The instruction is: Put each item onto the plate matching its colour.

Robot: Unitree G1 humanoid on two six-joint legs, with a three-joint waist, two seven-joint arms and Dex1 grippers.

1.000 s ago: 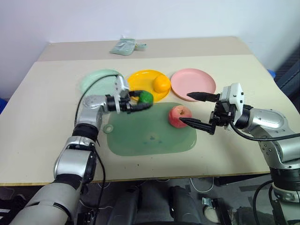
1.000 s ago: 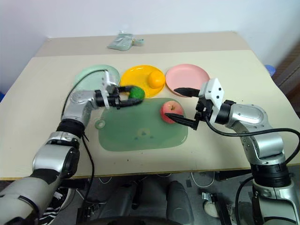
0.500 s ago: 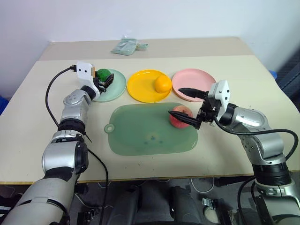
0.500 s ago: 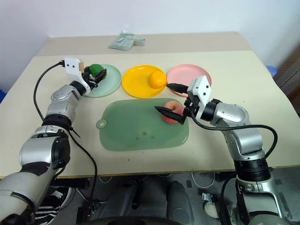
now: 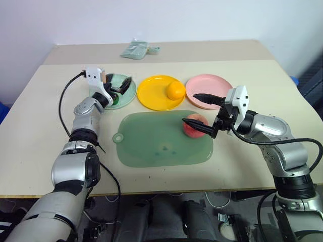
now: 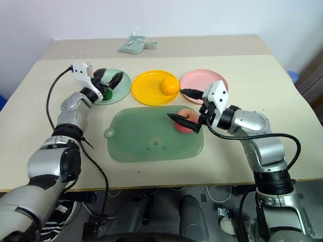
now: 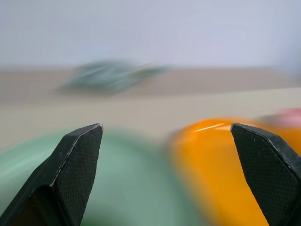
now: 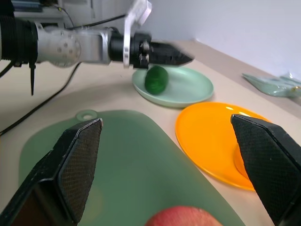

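Released, bumpy green lump (image 8: 156, 79) now lies on smooth mint plate (image 8: 188, 87).

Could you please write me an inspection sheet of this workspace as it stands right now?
Surface: beige wooden table, with a large translucent green mat at the middle.
Job's things: dark green bumpy lump lies on the pale mint green plate; orange-yellow round fruit sits on the bright yellow plate; pinkish-red apple is on the mat; pink plate holds nothing.
Clutter: a crumpled pale green packet near the far edge.
Grippers: left pincer open above the mint plate; right pincer open, fingers above the table near the apple.
Cables: black cable loops along the left arm.
Surroundings: white wall behind.
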